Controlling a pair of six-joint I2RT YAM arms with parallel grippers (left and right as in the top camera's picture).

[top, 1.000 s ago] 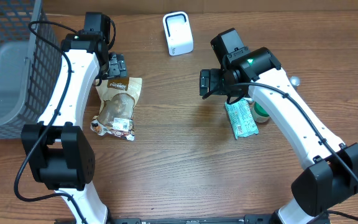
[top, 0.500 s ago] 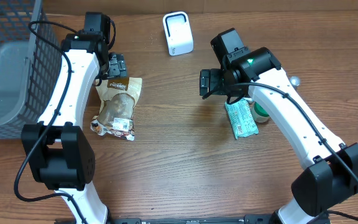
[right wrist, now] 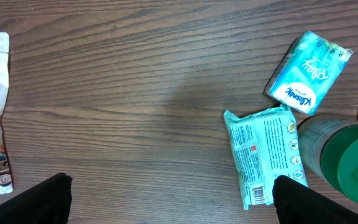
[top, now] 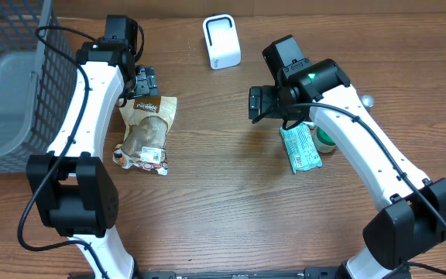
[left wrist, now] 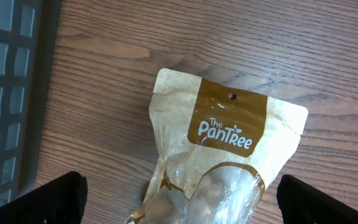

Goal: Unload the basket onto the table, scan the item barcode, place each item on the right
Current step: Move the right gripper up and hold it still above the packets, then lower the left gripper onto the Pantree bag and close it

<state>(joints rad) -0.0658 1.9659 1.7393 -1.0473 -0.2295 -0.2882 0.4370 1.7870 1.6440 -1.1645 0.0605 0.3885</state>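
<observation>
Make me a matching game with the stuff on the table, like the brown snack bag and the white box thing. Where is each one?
Things:
1. brown paper snack pouch
2. white box-shaped scanner
3. dark wire mesh basket
4. teal plastic wipes packet

Places:
A. right beside the green-lidded jar
B. standing alone near the far edge of the wooden table
C. lying flat, close by the open left gripper
D. at the table's left end

Pairs: 1-C, 2-B, 3-D, 4-A
</observation>
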